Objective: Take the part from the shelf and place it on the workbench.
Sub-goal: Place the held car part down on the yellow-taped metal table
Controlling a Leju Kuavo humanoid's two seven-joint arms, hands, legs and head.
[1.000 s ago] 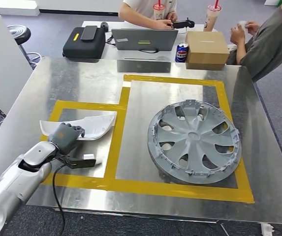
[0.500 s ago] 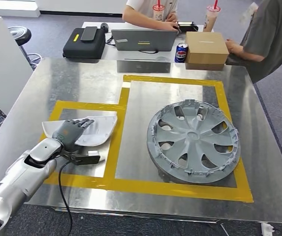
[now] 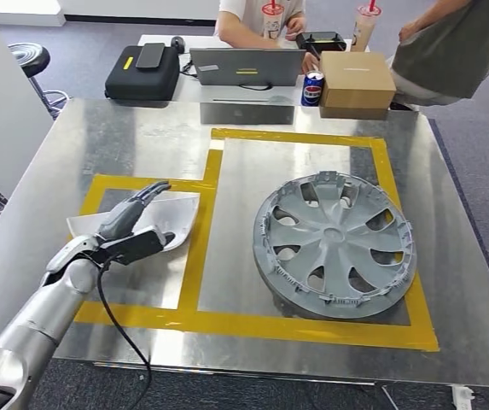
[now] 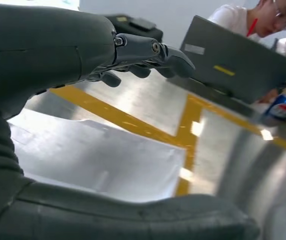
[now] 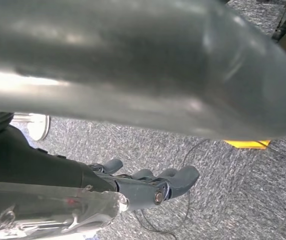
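Observation:
The white curved part [image 3: 178,213] lies on the steel workbench [image 3: 132,141] inside the left yellow-taped box. My left hand [image 3: 129,224] hovers over its near end with the fingers stretched out and apart, holding nothing. In the left wrist view the fingers [image 4: 148,50] stand clear above the part [image 4: 96,160], and the thumb runs along below it. My right hand [image 5: 144,187] hangs over grey carpet, fingers extended and empty.
A grey hubcap [image 3: 334,243] fills the right taped box. Behind the bench stand a cardboard box [image 3: 358,81], a cola can [image 3: 312,88], a laptop [image 3: 247,67] and a black case [image 3: 142,75]. Two people sit at the back. A black cable [image 3: 116,329] hangs from my left wrist.
My left hand has let go of the white part: its fingers straightened and lifted off it. The part stays on the bench. The person at the right has pulled back.

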